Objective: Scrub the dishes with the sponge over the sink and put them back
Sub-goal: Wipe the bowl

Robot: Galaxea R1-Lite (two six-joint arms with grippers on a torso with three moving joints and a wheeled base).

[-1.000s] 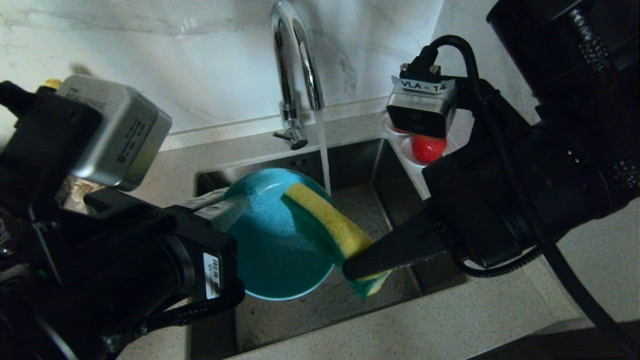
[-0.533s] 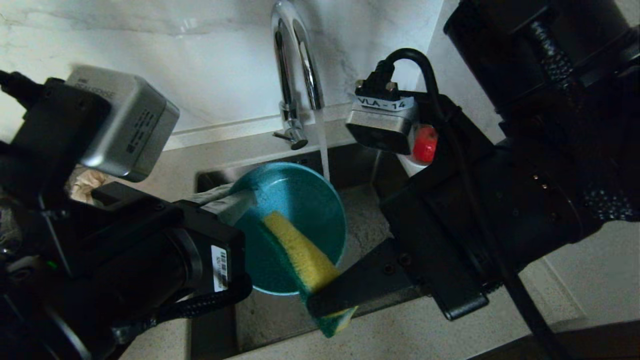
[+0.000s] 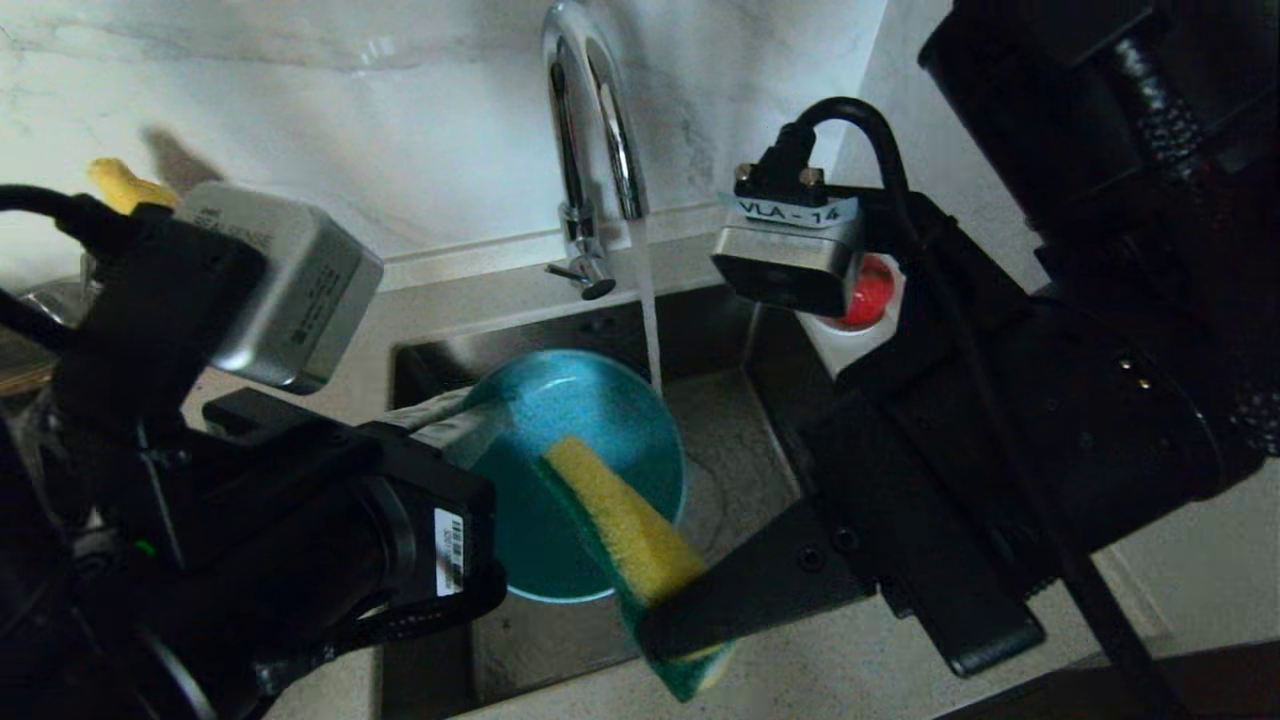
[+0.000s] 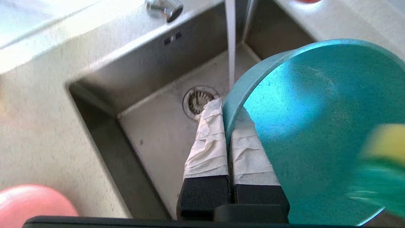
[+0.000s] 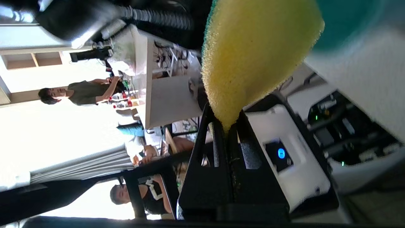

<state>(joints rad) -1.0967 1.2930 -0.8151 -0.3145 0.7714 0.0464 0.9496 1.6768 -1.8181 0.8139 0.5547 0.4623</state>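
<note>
Both claws are at work over the sink (image 3: 720, 470), each clenched on its own thing. At the left, the left claw (image 4: 226, 126) pinches the rim of the teal bowl (image 3: 575, 450) between its white-wrapped fingers (image 4: 207, 148), one inside the wall and one outside, and holds the bowl tilted on edge above the basin, its hollow facing the other arm; this seems meant to keep the inside reachable and let the water run off into the drain (image 4: 198, 100). From the right, the right claw (image 3: 680, 620) grips the near end of the sponge (image 3: 615, 520), so that the free end reaches into the bowl, green scouring side against the teal surface. Water falls from the tap (image 3: 590, 150) just past the bowl's far rim. The scrubbing of the bowl looks under way; it has yet to go back on the desk (image 3: 900, 670).
</note>
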